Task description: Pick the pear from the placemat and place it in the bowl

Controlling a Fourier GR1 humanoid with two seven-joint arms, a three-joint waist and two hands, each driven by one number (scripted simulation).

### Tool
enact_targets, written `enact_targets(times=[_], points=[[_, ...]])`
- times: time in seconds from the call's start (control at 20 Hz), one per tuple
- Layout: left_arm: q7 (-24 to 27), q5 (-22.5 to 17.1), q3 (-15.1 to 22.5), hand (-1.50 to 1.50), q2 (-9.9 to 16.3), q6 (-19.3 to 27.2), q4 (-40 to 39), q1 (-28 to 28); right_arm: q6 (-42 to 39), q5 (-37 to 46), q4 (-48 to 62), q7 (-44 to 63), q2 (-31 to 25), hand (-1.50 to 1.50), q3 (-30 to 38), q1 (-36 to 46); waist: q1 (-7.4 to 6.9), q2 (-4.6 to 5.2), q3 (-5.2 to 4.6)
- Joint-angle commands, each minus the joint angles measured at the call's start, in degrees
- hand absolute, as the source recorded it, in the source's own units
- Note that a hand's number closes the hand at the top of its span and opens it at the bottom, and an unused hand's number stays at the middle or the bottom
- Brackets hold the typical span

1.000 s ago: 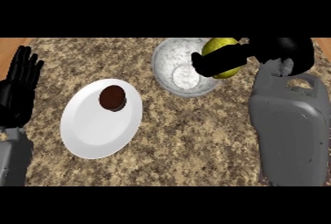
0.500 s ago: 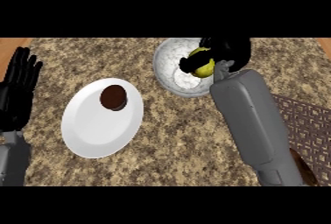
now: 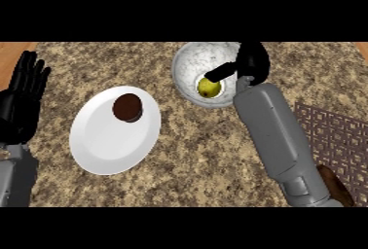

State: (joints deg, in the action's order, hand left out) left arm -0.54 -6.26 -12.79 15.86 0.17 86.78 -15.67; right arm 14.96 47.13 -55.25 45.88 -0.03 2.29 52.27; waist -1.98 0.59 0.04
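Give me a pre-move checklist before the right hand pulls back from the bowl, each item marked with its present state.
1. Pear inside the bowl: ok, it sits low in the bowl.
2. Right hand clear of the pear: cannot tell; a finger reaches down to it, contact unclear.
3. Bowl upright on the counter: ok.
4. Retreat path toward the placemat: ok, nothing stands beside the forearm.
5. White plate with its brown item away from the path: ok.
6. Left hand resting open at the left edge: ok.

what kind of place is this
Most likely a kitchen counter: a speckled stone top carrying a white plate, a bowl with a pear in it, and a woven placemat.
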Motion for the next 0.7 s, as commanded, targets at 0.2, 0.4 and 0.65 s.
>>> enact_targets(times=[0.2, 0.4, 0.65], points=[[-0.1, -0.2, -0.9, 0.0, 0.7, 0.1, -0.5, -0.8, 22.1, -0.7, 2.9, -11.4, -0.5, -1.5, 3.9, 0.4, 0.81, -0.12, -0.01], [2.8, 0.0, -0.9, 0.0, -0.3, -0.6, -2.9, 1.5, 25.4, 2.0, -2.3, -6.7, -1.6, -1.5, 4.3, -0.7, 1.98, -0.56, -0.07], [-0.6, -0.4, -1.8, 0.0, 1.1, -0.4, 2.5, 4.4, 23.0, -2.5, -18.1, -7.0, -5.4, -1.5, 6.3, -14.5, 3.13, -1.24, -0.01]])
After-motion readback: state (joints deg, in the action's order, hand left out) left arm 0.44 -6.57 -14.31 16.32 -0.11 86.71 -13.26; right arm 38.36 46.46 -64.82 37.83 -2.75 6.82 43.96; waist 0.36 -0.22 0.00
